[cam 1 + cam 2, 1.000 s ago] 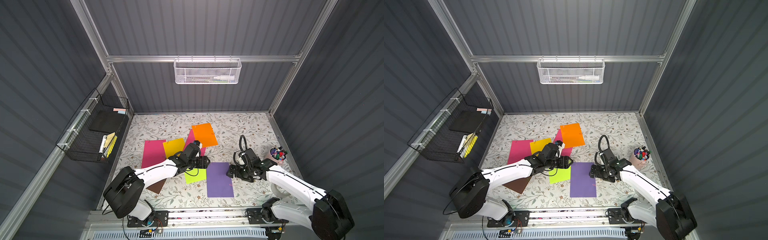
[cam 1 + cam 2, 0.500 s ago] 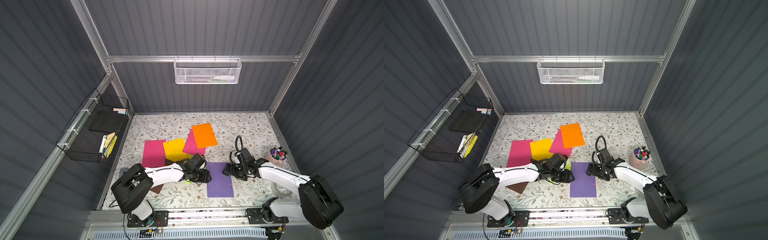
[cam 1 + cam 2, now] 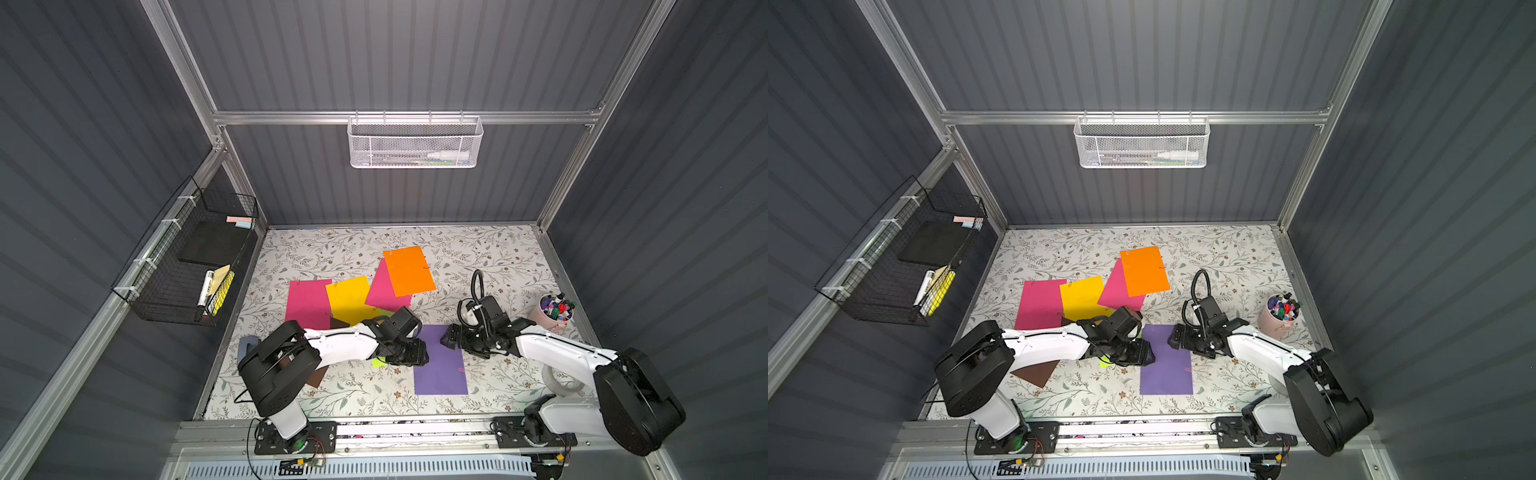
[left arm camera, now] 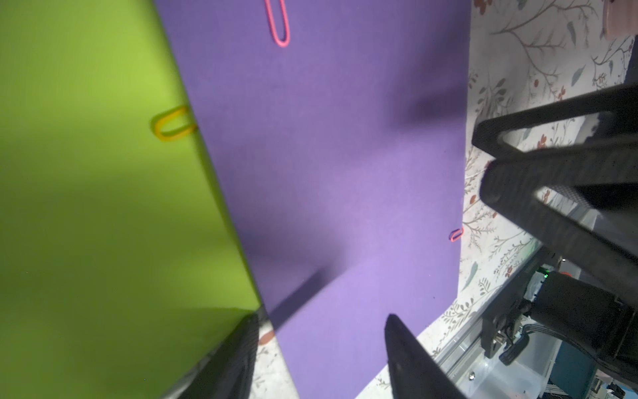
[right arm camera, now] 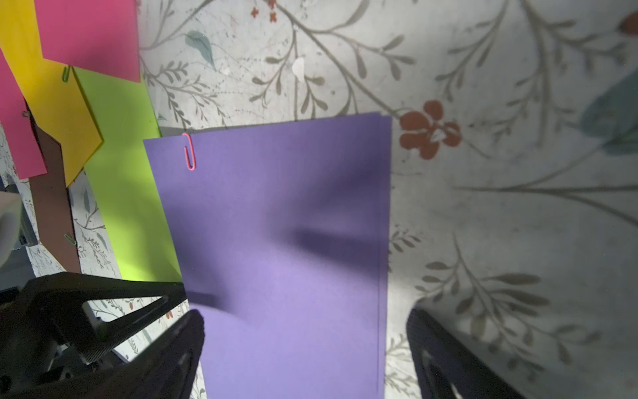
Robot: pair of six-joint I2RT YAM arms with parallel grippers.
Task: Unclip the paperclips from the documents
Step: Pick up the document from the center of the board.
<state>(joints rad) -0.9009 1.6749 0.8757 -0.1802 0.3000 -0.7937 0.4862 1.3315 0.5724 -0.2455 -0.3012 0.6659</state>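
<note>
Paperclips sat clipped on the purple sheet; left claw and right claw both hovered open over its edges.

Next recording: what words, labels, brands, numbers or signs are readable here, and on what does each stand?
No text can be read anywhere.
The purple sheet and the other coloured sheets: blank.
The marker in the white mesh basket: label too small.
The pens in the pink cup: too small.
Items in the black wire basket: too small.
</note>
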